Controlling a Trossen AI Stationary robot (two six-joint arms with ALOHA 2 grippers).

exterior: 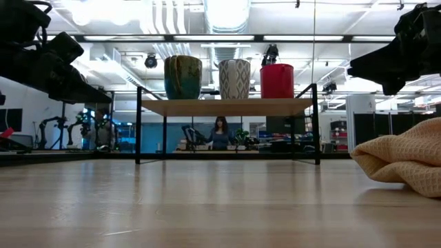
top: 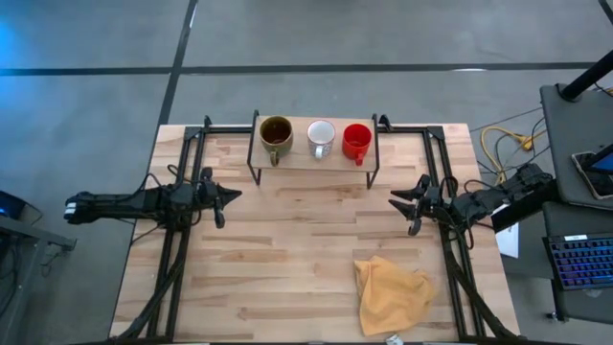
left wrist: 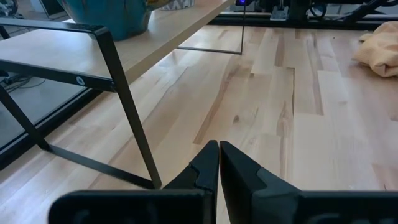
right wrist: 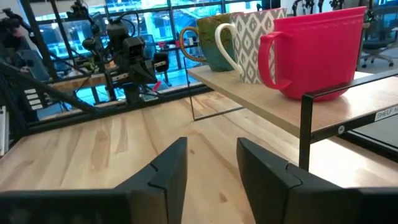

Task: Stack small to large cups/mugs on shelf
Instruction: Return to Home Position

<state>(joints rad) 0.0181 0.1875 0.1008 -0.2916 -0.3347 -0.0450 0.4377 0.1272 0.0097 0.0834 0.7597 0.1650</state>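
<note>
Finding the brown mug [top: 276, 134], white mug [top: 321, 136] and red mug [top: 356, 140] in a row on the shelf [top: 311, 161], with both arms low at the sides.
We see all three upright on the board, brown at the left arm's end, white in the middle, red at the right arm's end, with handles turned toward the open table [top: 287, 268]. The left gripper [top: 228, 196] sits near the left edge, well apart from the shelf, its claw clenched on nothing with the fingers pressed together. The right gripper [top: 397, 203] sits near the right edge, its claw released with a clear gap between the fingers. A crumpled cloth [top: 393, 295] lies on the table in front of the right arm.
</note>
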